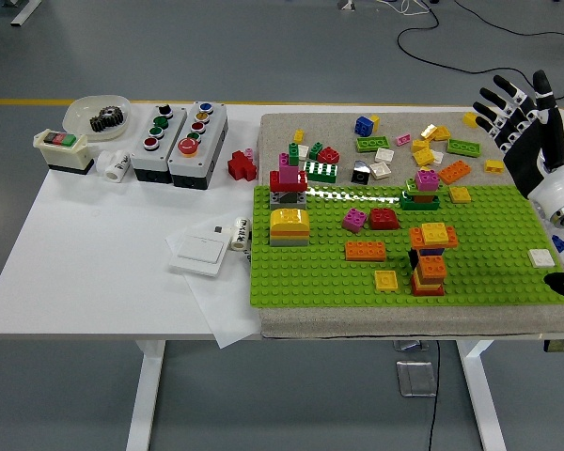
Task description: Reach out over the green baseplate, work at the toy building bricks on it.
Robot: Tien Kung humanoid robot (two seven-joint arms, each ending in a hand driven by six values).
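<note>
Hovering at the green baseplate (470,282)'s far right corner, the right hand (531,132) spreads its fingers, empty, seemingly poised to reach the stacked bricks (430,258).

The green baseplate (310,282) has open studs along its whole near strip and across much of its right half, broken by a white tile (541,257) near the right edge. A tall orange-and-yellow stack (430,256) stands mid-plate, the highest thing in the way, with a flat yellow tile (386,279) and an orange brick (365,250) just left of it. The far-left corner is crowded (a red-and-pink tower (288,178) and a yellow block (289,225)). Behind the plate, loose bricks (423,150) litter the mat. The right hand (529,127), fingers spread, hangs over the far-right corner.
</note>
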